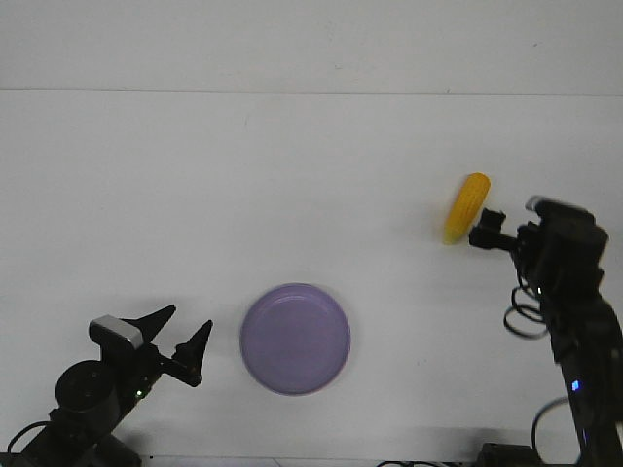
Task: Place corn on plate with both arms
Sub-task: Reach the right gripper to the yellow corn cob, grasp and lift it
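Observation:
The yellow corn (466, 207) is at the right of the white table, tilted with its thin end toward me. My right gripper (477, 227) is open to the right of the corn, fingers pointing at it. They do not grip it, but I cannot tell whether they touch it. The lavender plate (295, 339) sits empty at the near middle of the table, well left of the corn. My left gripper (191, 317) is open and empty, left of the plate, with its two pointed fingers aimed toward the plate's rim.
The white table (292, 195) stretches between plate and corn, with its far edge along the back wall. The right arm's cables (526, 316) loop beside its upright link. The left arm's base is at the near left corner.

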Controlling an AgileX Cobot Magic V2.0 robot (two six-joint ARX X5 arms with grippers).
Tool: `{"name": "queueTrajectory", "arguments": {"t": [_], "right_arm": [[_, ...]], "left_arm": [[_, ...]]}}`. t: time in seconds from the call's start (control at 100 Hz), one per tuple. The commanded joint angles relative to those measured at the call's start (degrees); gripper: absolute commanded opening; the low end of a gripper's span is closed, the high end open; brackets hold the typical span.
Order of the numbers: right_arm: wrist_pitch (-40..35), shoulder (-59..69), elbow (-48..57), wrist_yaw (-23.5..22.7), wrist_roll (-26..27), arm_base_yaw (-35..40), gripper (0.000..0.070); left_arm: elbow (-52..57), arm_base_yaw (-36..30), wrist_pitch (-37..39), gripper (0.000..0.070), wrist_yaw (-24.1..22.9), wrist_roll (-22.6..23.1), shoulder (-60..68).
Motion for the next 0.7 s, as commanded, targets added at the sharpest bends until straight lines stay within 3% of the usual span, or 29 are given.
{"name": "queueTrajectory", "arguments": {"t": [0.0, 0.17, 0.33, 0.51, 0.69], "right_arm": [[-2.8, 11.1, 7.0, 0.2, -0.2, 0.1, 0.0648], [-11.3, 31.8, 22.0, 1.2, 1.7, 0.3, 0.0648], [-16.3, 44.5, 31.3, 6.7, 3.0, 1.3, 0.0647], [-11.6, 50.2, 33.0, 5.6, 7.5, 1.3, 0.0645], [-9.5, 52.9, 33.0, 7.2, 7.9, 1.1, 0.0617]], "left_arm": [[0.7, -0.2, 0.4, 0.0499, 0.1, -0.1, 0.1], [0.7, -0.2, 0.4, 0.0499, 0.1, -0.1, 0.1], [0.7, -0.2, 0.3, 0.0499, 0.1, -0.1, 0.1], [0.7, -0.2, 0.3, 0.0499, 0.1, 0.1, 0.1], [0.7, -0.3, 0.2, 0.0499, 0.4, 0.1, 0.1]]}}
